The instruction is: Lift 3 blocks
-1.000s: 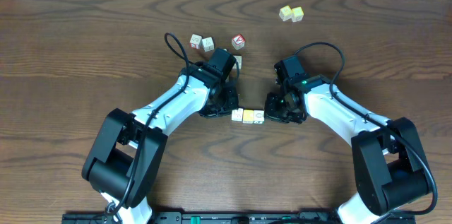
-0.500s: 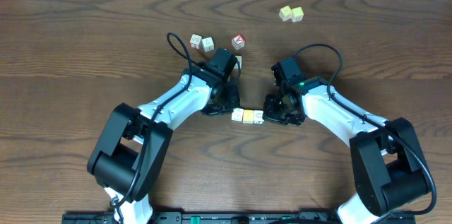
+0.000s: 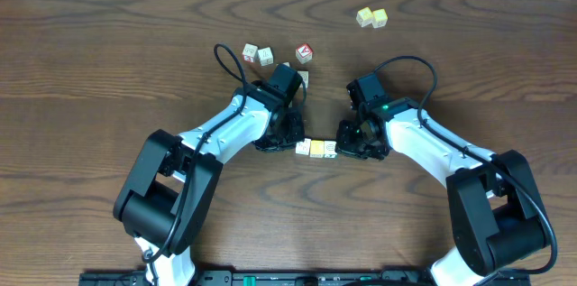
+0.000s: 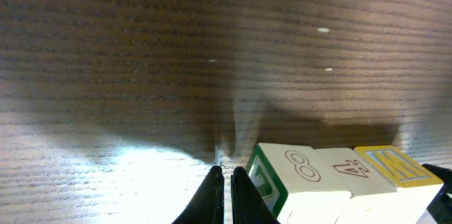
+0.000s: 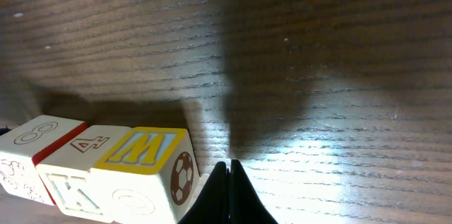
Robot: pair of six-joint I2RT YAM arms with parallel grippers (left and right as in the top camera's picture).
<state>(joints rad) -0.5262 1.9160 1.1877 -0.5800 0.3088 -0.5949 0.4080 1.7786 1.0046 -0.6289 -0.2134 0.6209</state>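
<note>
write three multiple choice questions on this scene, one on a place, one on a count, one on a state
1. Where does the row of blocks lie?
A) between the left gripper and right gripper
B) off in a far corner
C) stacked in a tower
2. How many blocks are in the row?
A) two
B) three
C) five
3. How do the grippers stand?
A) both shut
B) both open
C) one open, one shut
Key: 1 A, a gripper sits at each end of the row; 2 B, both wrist views show three side by side; 3 A, each pair of fingers is closed with nothing between.
</note>
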